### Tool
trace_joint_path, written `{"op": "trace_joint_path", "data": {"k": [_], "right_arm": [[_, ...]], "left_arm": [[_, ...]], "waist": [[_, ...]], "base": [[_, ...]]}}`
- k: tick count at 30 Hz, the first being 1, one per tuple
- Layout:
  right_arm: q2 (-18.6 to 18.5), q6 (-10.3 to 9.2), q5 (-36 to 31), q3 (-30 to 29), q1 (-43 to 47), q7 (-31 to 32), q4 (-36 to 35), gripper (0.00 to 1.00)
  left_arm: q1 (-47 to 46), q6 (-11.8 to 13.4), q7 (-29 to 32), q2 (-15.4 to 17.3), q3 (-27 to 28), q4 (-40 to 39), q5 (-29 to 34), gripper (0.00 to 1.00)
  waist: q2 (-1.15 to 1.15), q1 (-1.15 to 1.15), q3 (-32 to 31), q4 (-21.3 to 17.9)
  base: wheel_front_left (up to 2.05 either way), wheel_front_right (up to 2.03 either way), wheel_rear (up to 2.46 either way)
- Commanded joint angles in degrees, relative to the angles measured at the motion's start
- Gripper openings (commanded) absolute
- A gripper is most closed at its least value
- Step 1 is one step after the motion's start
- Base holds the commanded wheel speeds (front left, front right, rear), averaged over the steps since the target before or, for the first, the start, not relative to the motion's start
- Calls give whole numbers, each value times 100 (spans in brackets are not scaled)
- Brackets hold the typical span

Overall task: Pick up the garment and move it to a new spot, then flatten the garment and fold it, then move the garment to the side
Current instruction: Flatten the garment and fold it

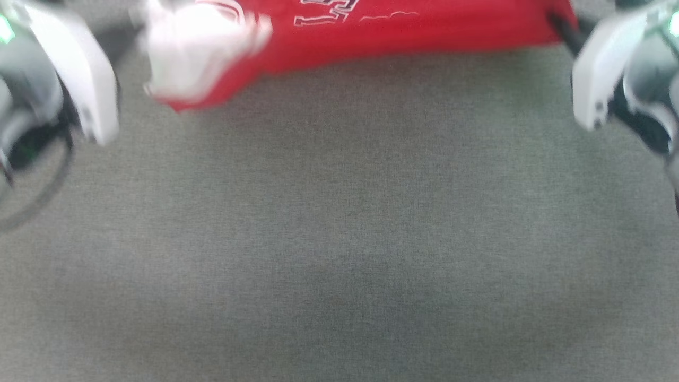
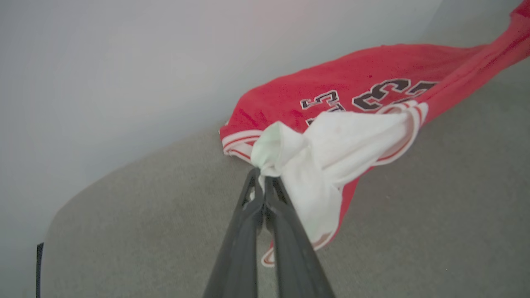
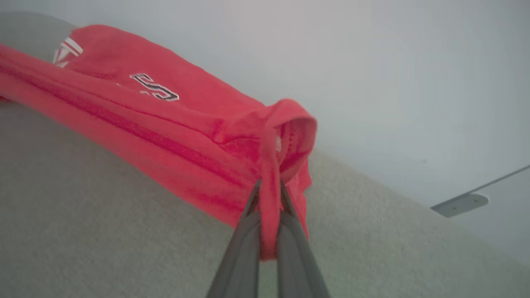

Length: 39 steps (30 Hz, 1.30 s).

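Note:
The garment (image 1: 371, 32), a red shirt with white trim and dark white-outlined lettering, hangs stretched between both arms along the top of the head view, lettering side up. My left gripper (image 2: 261, 182) is shut on the garment (image 2: 331, 149) at some white cloth, which bunches and droops beside the fingers. My right gripper (image 3: 269, 188) is shut on a pinched fold of the red garment (image 3: 174, 128) at its opposite end. In the head view the picture is blurred, with the pale forearms at the upper left and upper right corners.
A grey-green cloth-covered table (image 1: 339, 239) spreads below the garment. A pale wall (image 2: 124, 62) rises beyond its far edge. A grey bracket (image 3: 459, 203) shows on the wall at the right of the right wrist view.

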Motion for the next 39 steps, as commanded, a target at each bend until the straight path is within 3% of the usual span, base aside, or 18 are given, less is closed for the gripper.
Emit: {"op": "trace_joint_path", "data": {"k": [1, 11, 12, 19, 29, 35, 39], "right_arm": [[-182, -4, 210, -61, 385, 138, -229, 0], [-844, -6, 707, -658, 2649, 923, -1732, 0], [-844, -6, 707, -658, 2649, 923, -1732, 0], [-909, -5, 606, -1432, 4226, 1506, -2720, 0], [-661, -4, 510, -2482, 5909, 2371, -3856, 0], [-436, -2, 292, -2941, 6115, 2553, -4340, 0], [-231, -2, 138, -3192, 5964, 2580, -4523, 0]], "left_arm": [[327, 184, 90, 202, -62, -371, -133, 0], [2113, 1459, 212, 1293, -350, -2701, -580, 0], [2113, 1459, 212, 1293, -350, -2701, -580, 0], [3144, 2066, 140, 1617, -456, -3763, -814, 0], [4213, 2443, 391, 1571, -512, -4309, -997, 0], [4095, 2516, 565, 1714, -450, -4511, -894, 0], [3741, 2606, 629, 1992, -245, -4666, -650, 0]], "waist": [[0, 0, -83, 16], [0, 0, -272, 3], [0, 0, -272, 3], [0, 0, -318, -37], [0, 0, -339, -114], [0, 0, -316, -153], [0, 0, -335, -187]], "base": [[0, 0, 0], [0, 0, 0], [0, 0, 0], [0, 0, 0], [0, 0, 0], [0, 0, 0], [0, 0, 0]]}}
